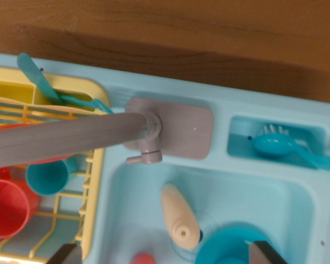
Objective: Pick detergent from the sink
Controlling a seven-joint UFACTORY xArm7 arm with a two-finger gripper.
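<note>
The detergent [179, 216] is a cream, tapered bottle lying on its side in the light blue sink basin [275, 198], its cap end pointing toward the bottom of the wrist view. My gripper [166, 255] is above the basin and open. Only its two dark fingertips [65, 254] show, at the lower left and lower right edges. The bottle lies between them, nearer the right one, and nothing is held. The bottle's cap end touches or overlaps a blue dish [226, 248].
A grey faucet [71, 140] reaches from its base plate [179, 129] across the wrist view's left. A yellow drying rack [91, 203] holds a red cup [5, 206] and a teal cup [47, 176]. A teal brush [280, 144] lies in a side compartment. A red object [143, 259] peeks in at the bottom.
</note>
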